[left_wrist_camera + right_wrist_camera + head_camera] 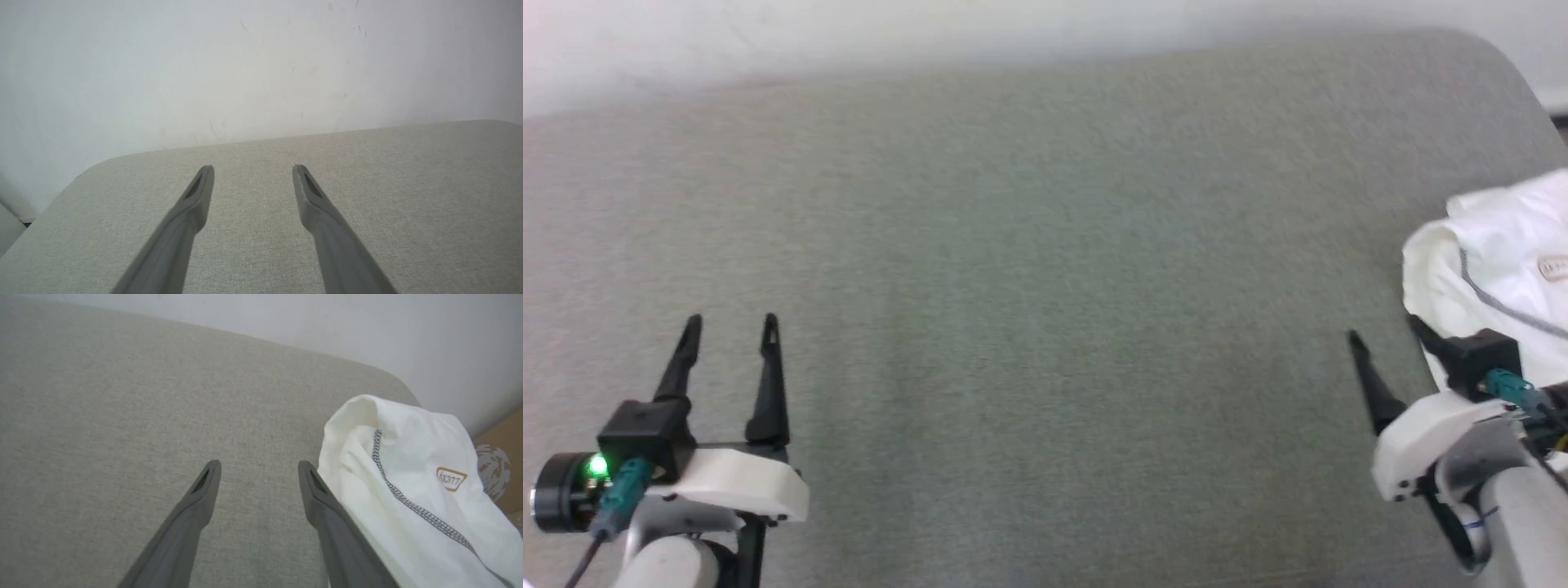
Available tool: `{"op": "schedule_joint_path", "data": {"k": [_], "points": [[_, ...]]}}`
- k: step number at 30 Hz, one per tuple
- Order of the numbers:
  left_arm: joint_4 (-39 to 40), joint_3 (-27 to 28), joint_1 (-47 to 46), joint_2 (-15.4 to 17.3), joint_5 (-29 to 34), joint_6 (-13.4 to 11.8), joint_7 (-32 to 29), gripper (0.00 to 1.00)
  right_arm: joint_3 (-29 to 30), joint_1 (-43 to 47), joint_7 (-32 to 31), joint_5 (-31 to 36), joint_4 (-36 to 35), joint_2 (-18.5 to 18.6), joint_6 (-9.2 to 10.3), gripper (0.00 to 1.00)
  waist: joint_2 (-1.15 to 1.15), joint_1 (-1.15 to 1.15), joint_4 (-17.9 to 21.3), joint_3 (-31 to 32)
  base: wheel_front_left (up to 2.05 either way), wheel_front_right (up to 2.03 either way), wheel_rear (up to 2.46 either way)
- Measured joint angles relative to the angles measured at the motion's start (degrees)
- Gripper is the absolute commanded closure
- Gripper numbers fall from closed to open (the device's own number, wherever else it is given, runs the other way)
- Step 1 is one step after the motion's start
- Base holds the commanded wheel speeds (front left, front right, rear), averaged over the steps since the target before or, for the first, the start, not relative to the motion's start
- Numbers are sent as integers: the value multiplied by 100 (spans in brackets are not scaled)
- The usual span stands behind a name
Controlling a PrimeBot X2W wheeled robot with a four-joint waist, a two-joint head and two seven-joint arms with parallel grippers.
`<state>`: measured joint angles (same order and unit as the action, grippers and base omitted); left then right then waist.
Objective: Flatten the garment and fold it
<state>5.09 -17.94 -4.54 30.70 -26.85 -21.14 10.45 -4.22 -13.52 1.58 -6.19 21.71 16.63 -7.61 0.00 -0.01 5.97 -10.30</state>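
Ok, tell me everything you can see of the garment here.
The garment is white, thin-looking fabric, crumpled in a loose heap at the right end of the grey surface. A grey zigzag seam runs across it, beside a small tan label. The open right gripper is alongside its edge; contact is unclear.

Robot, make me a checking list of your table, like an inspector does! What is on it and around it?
Surface: grey cloth-covered table, rounded corners.
Job's things: white garment bunched at the table's right end, not flattened yet; tan label showing.
Clutter: nothing seen.
Grippers: left gripper open over bare table; right gripper open, close beside the garment, holding nothing.
Cables: teal-plugged cable at the left wrist; another teal plug at the right.
Surroundings: white wall behind; brown cardboard past the garment.
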Motion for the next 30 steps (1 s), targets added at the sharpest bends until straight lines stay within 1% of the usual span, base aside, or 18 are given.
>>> {"op": "schedule_joint_path", "data": {"k": [4, 8, 13, 16, 19, 21, 25, 30], "points": [[-88, 170, 4, 100, -93, 155, 174, 0, 55, 236, -181, -279, -794, -423, 0, 0, 0, 0, -266, 224, 0, 0, 0], [-246, 370, 7, 241, -111, 348, 330, 0, 226, 450, -320, -365, -1433, -709, 0, 0, 0, 0, -495, 408, 0, 0, 0], [-400, 521, 69, 282, -290, 821, 405, 0, 345, 793, -394, -368, -2103, -894, 0, 0, 0, 1, -675, 605, 0, 0, 0], [-699, 620, 104, 288, -422, 1172, 421, 0, 390, 1043, -416, -364, -2395, -975, 0, 0, 0, 1, -717, 706, 0, 0, 0], [-927, 702, 163, 270, -439, 1384, 423, 0, 417, 1306, -463, -344, -2541, -1053, 1, 0, 0, 1, -710, 802, 0, 0, 0], [-1051, 761, 254, 210, -432, 1451, 426, 0, 449, 1456, -508, -342, -2563, -1124, 1, 0, 0, 1, -689, 856, 0, 0, 0], [-1233, 826, 548, 9, -389, 1485, 426, 0, 537, 1612, -502, -294, -2590, -1236, 1, 0, 0, 1, -611, 944, 0, 0, 0], [-1356, 871, 656, -121, -223, 1514, 426, 0, 723, 1633, -408, -243, -2610, -1323, 1, 0, 0, 1, -549, 1026, 0, 0, 0]]}}
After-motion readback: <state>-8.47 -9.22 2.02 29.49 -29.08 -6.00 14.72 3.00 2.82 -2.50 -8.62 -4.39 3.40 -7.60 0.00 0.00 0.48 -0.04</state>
